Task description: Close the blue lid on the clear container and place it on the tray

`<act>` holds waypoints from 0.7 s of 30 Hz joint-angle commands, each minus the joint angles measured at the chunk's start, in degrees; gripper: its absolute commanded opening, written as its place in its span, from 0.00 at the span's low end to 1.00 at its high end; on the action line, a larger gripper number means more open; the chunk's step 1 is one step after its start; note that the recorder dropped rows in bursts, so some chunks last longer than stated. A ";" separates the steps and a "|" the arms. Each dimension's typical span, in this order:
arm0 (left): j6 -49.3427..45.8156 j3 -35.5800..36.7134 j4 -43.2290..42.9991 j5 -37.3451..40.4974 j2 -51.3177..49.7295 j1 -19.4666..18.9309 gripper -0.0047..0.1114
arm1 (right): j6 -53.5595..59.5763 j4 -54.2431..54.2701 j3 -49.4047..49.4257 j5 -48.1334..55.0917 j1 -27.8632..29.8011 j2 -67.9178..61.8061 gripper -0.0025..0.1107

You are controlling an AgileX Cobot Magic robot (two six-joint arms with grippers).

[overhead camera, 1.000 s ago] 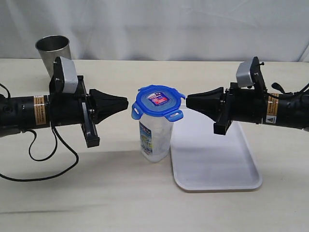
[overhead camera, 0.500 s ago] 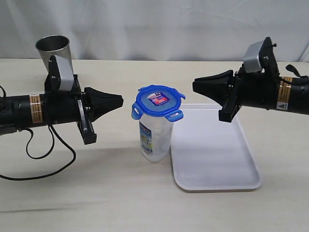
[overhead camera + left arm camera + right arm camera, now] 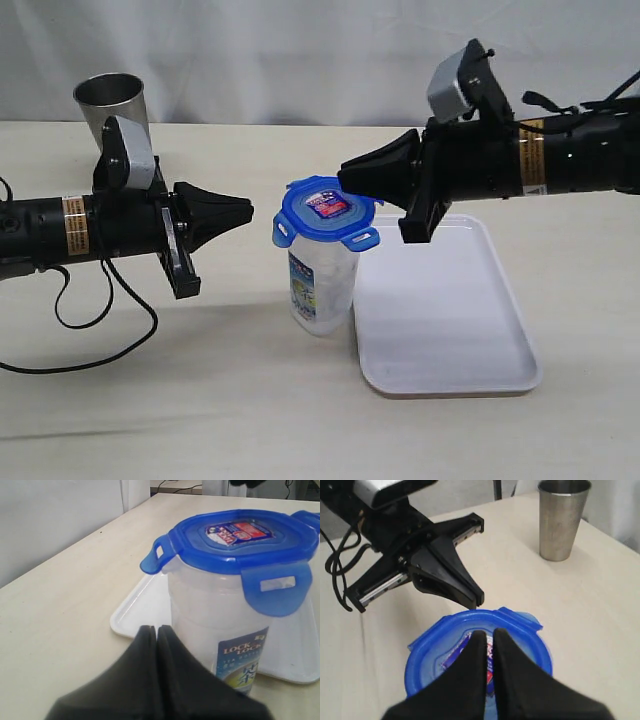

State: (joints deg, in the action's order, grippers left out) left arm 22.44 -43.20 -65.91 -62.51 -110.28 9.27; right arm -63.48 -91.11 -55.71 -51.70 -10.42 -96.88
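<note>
With the clear container (image 3: 320, 290) taken as the clock centre in the exterior view, the white tray (image 3: 450, 340) lies nearest the camera at 4 o'clock, flat on the beige table (image 3: 200, 420). The tray's left rim runs just beside the container base. The container stands upright on the table, off the tray, with its printed label facing the camera. The blue lid (image 3: 325, 212) sits on the container mouth, and at least two of its snap flaps splay outward from the rim. At 9 o'clock, the left gripper (image 3: 245, 212) lies horizontal with its jaws pressed together on nothing. Its tip points at the container from near lid height and is clear of it. A black cable (image 3: 90, 345) loops on the table beneath that arm. From 2 o'clock, the right gripper (image 3: 345, 180) reaches over the lid with its jaws clenched and empty. In the right wrist view its tips sit above the lid's red-and-white label. Whether the tips touch the lid cannot be determined. Farthest away, at 10 o'clock, a tapered steel cup (image 3: 110, 105) stands upright behind the left arm.
</note>
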 commanded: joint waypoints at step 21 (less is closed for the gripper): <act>0.44 -0.31 1.31 -0.85 -0.05 -0.21 0.04 | -2.43 -5.48 -0.16 4.99 -3.11 -3.04 0.06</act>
State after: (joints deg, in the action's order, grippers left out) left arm 22.44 -43.20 -65.78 -62.51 -110.28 9.27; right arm -65.09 -91.99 -56.27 -48.15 -13.37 -99.44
